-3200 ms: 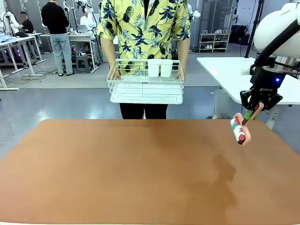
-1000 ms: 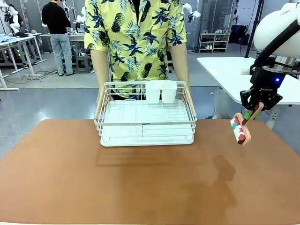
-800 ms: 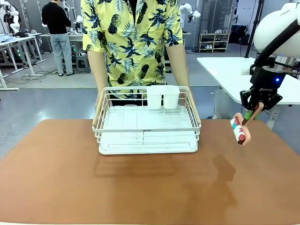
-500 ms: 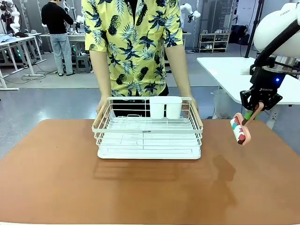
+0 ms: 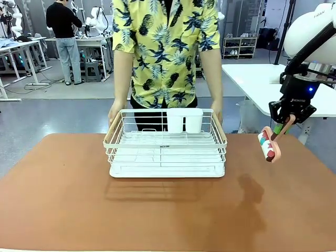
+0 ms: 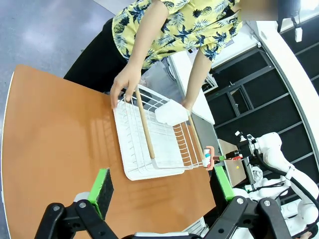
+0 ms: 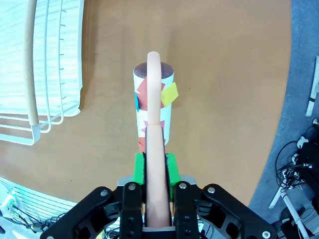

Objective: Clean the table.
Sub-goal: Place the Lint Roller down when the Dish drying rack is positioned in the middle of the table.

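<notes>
The reddish-brown table (image 5: 73, 210) carries a white wire dish rack (image 5: 167, 152) near its far middle. A person in a yellow shirt stands behind it with a hand (image 5: 114, 113) at each rear corner. My right gripper (image 5: 286, 122) hangs above the table's right side, shut on the pink handle of a lint roller (image 5: 269, 147) whose roll bears coloured patches. The right wrist view has the roller (image 7: 149, 99) pointing away from the gripper (image 7: 155, 169) above the table (image 7: 224, 99), with the rack (image 7: 40, 64) off to one side. My left gripper (image 6: 162, 184) is open and holds nothing, high over the table (image 6: 50, 139) and rack (image 6: 149, 144).
Two white cup holders (image 5: 184, 119) sit at the rack's back edge. A white-topped table (image 5: 262, 79) stands beyond the right corner. Bare tabletop lies in front of the rack and to its left.
The person brought the rack down from chest height onto the table, slid it slightly nearer, and now stands more upright with hands at its back. My right gripper has not moved.
</notes>
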Available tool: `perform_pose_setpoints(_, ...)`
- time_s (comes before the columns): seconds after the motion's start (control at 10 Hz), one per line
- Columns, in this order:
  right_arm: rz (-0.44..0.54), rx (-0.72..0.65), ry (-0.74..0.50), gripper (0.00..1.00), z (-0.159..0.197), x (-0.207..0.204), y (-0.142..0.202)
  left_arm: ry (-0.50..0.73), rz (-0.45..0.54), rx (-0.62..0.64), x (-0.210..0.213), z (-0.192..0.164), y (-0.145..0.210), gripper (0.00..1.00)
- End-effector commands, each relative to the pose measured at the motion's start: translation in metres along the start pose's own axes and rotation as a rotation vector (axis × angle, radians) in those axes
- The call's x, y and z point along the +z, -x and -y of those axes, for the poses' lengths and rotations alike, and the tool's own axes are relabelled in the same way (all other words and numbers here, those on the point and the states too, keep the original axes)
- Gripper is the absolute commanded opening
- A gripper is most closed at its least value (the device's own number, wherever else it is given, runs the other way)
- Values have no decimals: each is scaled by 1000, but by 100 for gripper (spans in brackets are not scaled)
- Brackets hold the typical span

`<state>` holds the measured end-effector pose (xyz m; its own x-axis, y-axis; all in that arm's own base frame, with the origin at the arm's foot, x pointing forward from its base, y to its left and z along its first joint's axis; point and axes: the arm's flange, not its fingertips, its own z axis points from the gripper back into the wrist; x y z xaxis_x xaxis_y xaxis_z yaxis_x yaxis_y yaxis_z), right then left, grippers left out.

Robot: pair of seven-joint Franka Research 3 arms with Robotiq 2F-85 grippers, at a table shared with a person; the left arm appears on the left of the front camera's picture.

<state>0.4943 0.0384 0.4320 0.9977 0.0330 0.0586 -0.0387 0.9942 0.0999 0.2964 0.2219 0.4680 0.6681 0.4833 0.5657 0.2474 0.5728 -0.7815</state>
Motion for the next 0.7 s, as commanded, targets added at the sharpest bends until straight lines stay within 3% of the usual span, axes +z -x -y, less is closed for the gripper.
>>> perform_pose_setpoints(0.0, -4, 3, -1, 21, -1, 4, -1, 7, 6, -1, 1, 0, -1, 100)
perform_pose_setpoints(0.6, -4, 3, -1, 21, -1, 4, -1, 7, 6, -1, 1, 0, -1, 100)
